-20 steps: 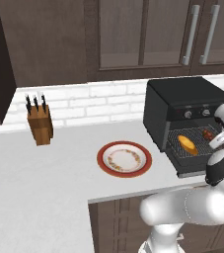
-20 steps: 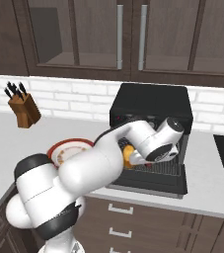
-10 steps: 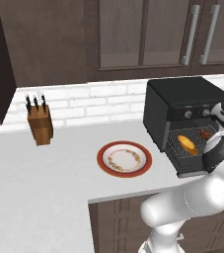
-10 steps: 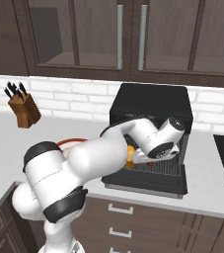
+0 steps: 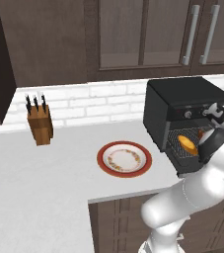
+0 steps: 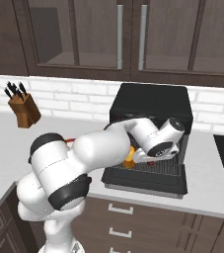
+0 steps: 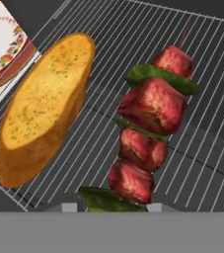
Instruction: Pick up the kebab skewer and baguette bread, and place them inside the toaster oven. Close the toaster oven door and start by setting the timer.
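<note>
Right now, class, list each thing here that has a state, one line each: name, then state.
toaster oven: open, door down
baguette: lying on the rack inside
kebab skewer: on the rack, beside the baguette, gripper open around its near end
plate: empty
knife block: upright, knives in

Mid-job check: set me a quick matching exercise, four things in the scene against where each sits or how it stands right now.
Things:
1. baguette bread
2. kebab skewer
3. plate
4. toaster oven door

Places or states:
A. on the counter, left of the oven, nothing on it
B. on the wire rack, with red meat and green pieces
C. dropped open and flat
D. on the wire rack, on the side nearer the plate

Pairs: 1-D, 2-B, 3-A, 4-C
</note>
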